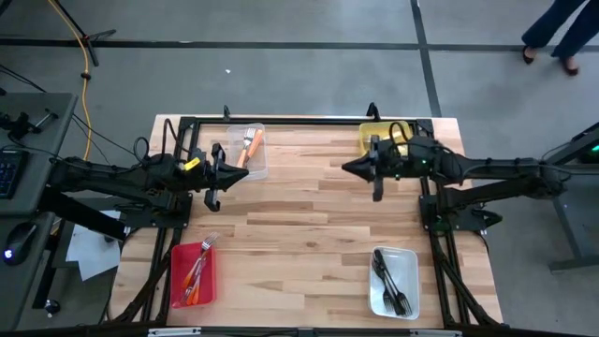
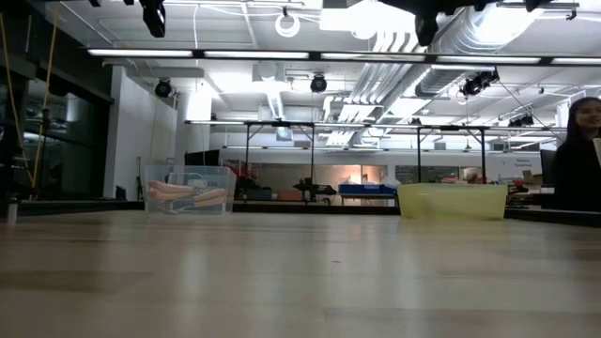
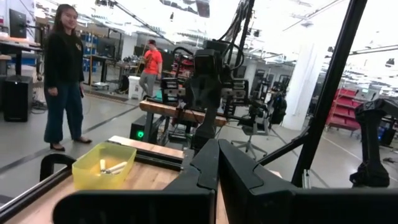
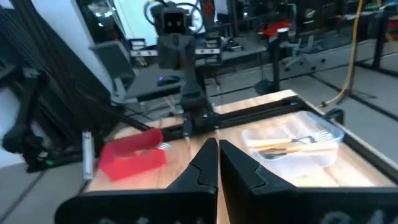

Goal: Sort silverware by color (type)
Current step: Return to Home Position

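The silverware lies sorted in four bins at the table's corners. Orange-handled forks rest in the clear bin (image 1: 251,150) at the far left. Red-handled ones fill the red bin (image 1: 194,273) at the near left. Dark forks lie in the white bin (image 1: 393,281) at the near right. Pale pieces (image 3: 111,167) sit in the yellow bin (image 1: 379,139) at the far right. My left gripper (image 1: 243,175) hovers shut and empty beside the clear bin, high above the table. My right gripper (image 1: 346,168), also shut and empty, hangs beside the yellow bin, pointing toward the left arm.
The middle of the wooden table (image 1: 309,225) is bare between the two arms. A black frame (image 1: 299,120) runs along the far edge. A person (image 3: 62,74) stands beyond the table's right side, and others are farther off in the room.
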You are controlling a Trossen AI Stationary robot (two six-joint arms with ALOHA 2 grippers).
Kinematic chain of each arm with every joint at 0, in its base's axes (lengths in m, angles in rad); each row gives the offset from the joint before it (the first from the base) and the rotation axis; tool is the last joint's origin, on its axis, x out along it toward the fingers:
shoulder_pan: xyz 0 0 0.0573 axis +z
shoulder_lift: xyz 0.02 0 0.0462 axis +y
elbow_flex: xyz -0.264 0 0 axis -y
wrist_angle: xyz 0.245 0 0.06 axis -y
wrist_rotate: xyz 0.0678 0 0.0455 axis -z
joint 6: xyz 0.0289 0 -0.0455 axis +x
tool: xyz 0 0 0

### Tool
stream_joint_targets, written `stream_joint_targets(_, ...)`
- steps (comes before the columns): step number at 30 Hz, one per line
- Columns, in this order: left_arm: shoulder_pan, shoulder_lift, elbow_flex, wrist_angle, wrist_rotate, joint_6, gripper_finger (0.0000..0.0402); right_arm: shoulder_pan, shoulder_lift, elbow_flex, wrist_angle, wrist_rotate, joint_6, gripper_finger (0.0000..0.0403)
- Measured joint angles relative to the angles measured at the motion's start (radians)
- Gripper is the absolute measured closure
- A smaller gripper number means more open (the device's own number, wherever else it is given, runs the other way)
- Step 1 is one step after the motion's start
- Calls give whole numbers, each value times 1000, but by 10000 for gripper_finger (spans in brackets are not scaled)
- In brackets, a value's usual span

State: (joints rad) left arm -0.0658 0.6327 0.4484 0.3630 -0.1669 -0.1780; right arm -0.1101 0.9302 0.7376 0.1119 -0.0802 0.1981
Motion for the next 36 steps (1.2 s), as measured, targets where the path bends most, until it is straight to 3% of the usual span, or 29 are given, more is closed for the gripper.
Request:
stream_joint_targets(14,0,-7,0,-6,-53,-4,401,-29,18,0,28,-158,-40,403)
stream_joint_targets(21,29,-120,-2,-141,-25,99,401,-29,18,0,28,-218,47,403)
stream_joint_targets(26,40,-233,-152,-43,53,103,401,-29,18,0,28,-219,67,403)
stream_joint_targets(31,42,-369,-323,63,51,81,401,-29,18,0,28,-216,103,403)
stream_joint_targets(36,42,-507,-424,55,50,51,401,-29,18,0,28,-209,118,403)
